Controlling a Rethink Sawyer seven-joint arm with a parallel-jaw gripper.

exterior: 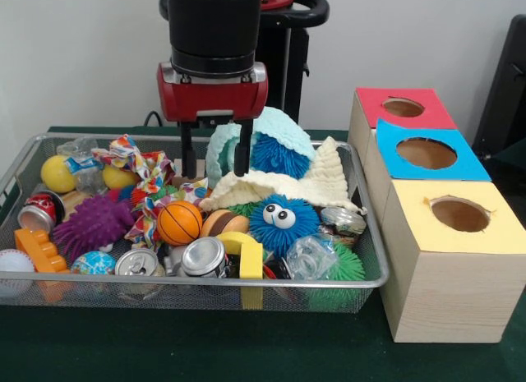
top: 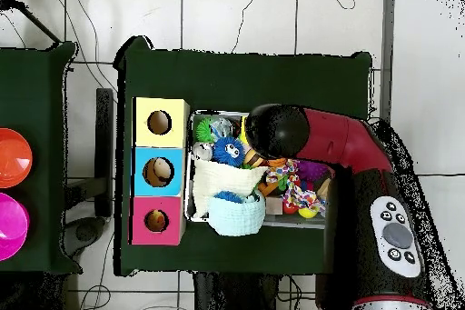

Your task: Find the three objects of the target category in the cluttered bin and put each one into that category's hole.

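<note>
The red-and-black claw (exterior: pixel 216 161) hangs open and empty over the front half of the wire mesh bin (exterior: pixel 374 259). Its fingertips hang in the air in front of a cream knitted cloth (exterior: pixel 316 183), beside a pale teal knitted cap (exterior: pixel 283 123). Nearer the camera sits a small orange basketball (exterior: pixel 178 223), half buried. In the overhead view the arm hides the claw. Well off to one side stand three wooden boxes with holes, red-topped (exterior: pixel 403 108), blue-topped (exterior: pixel 426 152) and yellow-topped (exterior: pixel 459 215).

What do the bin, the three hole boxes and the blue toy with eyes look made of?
The bin looks like fine metal mesh with a shiny wire rim. The boxes look like pale bare wood with visible grain, topped by matte coloured sheets. The blue googly-eyed toy looks like soft rubbery spikes, likely silicone.
</note>
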